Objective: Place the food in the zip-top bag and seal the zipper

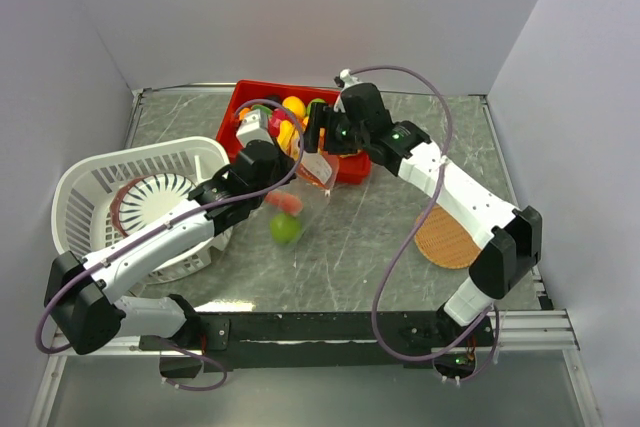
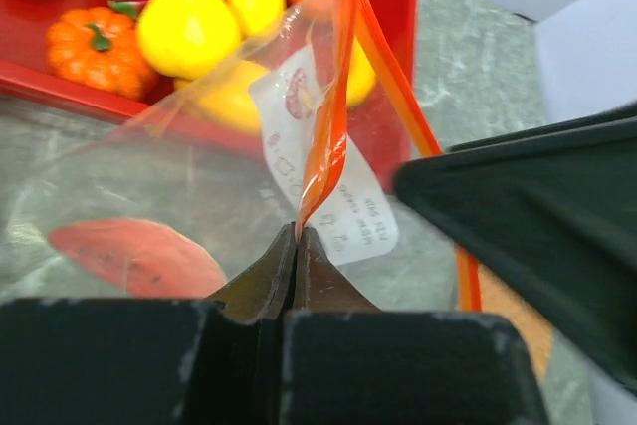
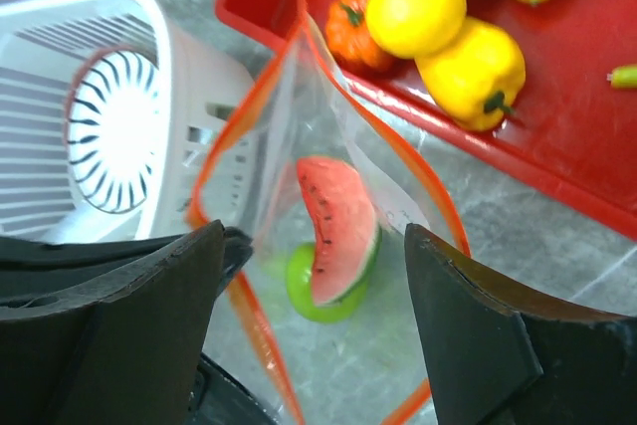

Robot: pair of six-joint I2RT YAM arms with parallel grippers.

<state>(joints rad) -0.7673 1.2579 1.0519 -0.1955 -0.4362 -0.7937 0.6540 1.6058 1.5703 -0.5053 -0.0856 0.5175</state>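
Left end effector (image 2: 297, 246) pinching zipper (image 2: 328, 136); right end effector (image 3: 314, 238) spread wide over zip-top bag (image 3: 261, 146).

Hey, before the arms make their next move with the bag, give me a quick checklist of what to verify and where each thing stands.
1. Left tool gripping the zipper: ok, shut on the strip.
2. Bag mouth open: ok, the rim is spread wide below the right tool.
3. Right tool free to pick: ok, open and empty.
4. Food in the bag: ok, watermelon slice and green fruit appear to sit inside.
5. All food bagged: not ok, yellow pear and others lie in the red tray.
6. Zipper sealed: not ok.
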